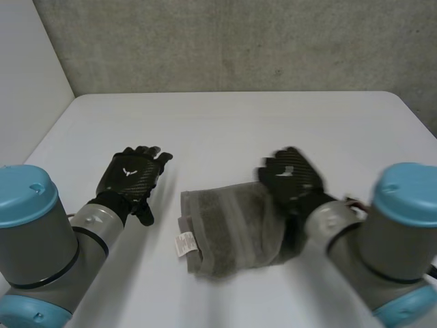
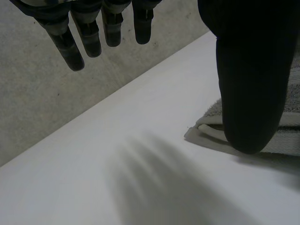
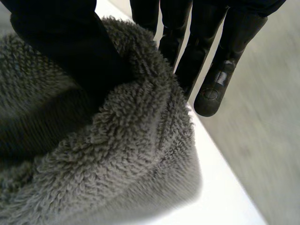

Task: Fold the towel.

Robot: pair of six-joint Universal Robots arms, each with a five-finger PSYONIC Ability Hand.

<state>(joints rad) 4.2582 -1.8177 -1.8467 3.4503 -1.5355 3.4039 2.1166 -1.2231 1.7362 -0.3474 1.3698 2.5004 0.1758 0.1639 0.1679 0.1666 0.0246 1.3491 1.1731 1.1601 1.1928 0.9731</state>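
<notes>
A grey towel (image 1: 232, 229) lies folded on the white table (image 1: 225, 130), with a white label (image 1: 184, 244) at its left edge. My right hand (image 1: 292, 176) is at the towel's far right edge. In the right wrist view its thumb (image 3: 61, 42) presses into the fluffy towel (image 3: 117, 154) while the fingers (image 3: 211, 70) stand behind the raised fold, pinching the cloth. My left hand (image 1: 133, 174) hovers flat over the table left of the towel, open and empty. In the left wrist view its fingers (image 2: 70, 47) hang straight, and the towel's corner (image 2: 290, 136) lies beside the thumb (image 2: 248, 70).
A grey concrete wall (image 1: 232, 41) runs behind the table's far edge, and a white wall (image 1: 27, 75) stands at the left. Bare tabletop stretches beyond both hands up to the far edge.
</notes>
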